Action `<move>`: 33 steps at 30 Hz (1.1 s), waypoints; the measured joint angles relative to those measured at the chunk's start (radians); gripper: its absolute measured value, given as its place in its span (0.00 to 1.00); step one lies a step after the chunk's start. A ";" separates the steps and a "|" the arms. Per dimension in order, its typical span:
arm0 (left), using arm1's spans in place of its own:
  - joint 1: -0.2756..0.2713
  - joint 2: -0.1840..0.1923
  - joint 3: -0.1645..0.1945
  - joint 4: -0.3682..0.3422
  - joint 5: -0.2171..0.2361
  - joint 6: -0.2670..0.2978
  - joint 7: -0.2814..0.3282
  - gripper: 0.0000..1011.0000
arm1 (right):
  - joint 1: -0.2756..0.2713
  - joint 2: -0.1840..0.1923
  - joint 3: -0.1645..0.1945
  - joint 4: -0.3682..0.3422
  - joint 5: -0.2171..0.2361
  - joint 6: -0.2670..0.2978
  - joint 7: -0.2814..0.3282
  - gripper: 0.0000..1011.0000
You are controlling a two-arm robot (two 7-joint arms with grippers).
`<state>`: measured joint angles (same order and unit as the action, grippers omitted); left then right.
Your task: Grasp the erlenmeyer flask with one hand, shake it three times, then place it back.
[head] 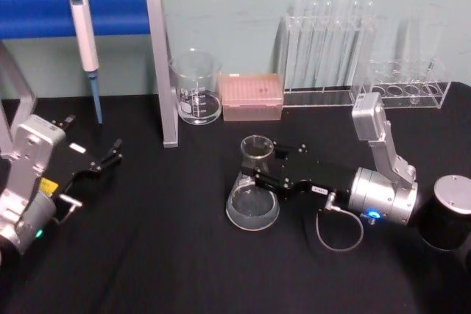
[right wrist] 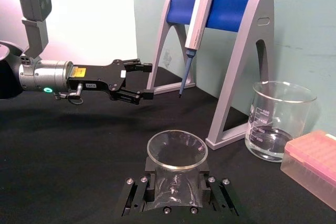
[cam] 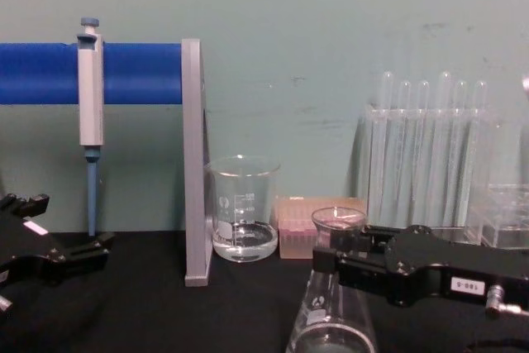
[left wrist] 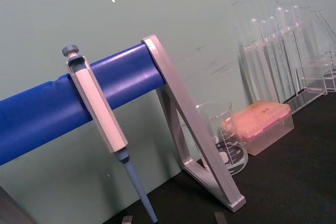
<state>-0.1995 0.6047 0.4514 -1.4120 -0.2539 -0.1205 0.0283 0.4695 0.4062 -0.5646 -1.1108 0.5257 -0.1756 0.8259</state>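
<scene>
The erlenmeyer flask [head: 252,200] stands upright on the black table, centre front, with its clear neck and flared rim [right wrist: 177,167] pointing up. My right gripper [head: 255,169] reaches in from the right and is shut on the flask's neck, one black jaw on each side. From the chest view the jaws [cam: 335,264] clamp just under the rim, and the flask's cone [cam: 331,324] runs off the lower edge. My left gripper [head: 110,155] hovers open at the far left, away from the flask, with nothing between its fingers [right wrist: 137,67].
A glass beaker [head: 197,90] and a pink tip box [head: 252,97] stand behind the flask. The blue pipette stand [head: 110,11] with its pipette [head: 85,34] is back left. Test tube racks [head: 324,49] line the back right. A black cylinder [head: 445,211] sits at the right edge.
</scene>
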 joint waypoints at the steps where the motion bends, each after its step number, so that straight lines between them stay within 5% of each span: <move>1: 0.000 0.000 0.000 0.000 0.000 0.000 0.000 0.99 | 0.000 0.000 0.000 0.000 0.000 0.000 0.000 0.45; 16: 0.000 0.000 0.000 0.000 0.000 0.000 0.000 0.99 | -0.041 0.029 0.047 -0.115 0.023 0.043 -0.078 0.45; 21: 0.000 0.000 0.000 0.000 0.000 0.000 0.000 0.99 | -0.094 0.048 0.095 -0.246 0.038 0.089 -0.186 0.45; 33: 0.000 0.000 0.000 0.000 0.000 0.000 0.000 0.99 | -0.209 0.040 0.178 -0.439 0.028 0.142 -0.398 0.45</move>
<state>-0.1995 0.6047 0.4514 -1.4120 -0.2539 -0.1205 0.0283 0.2603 0.4458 -0.3864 -1.5493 0.5540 -0.0333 0.4282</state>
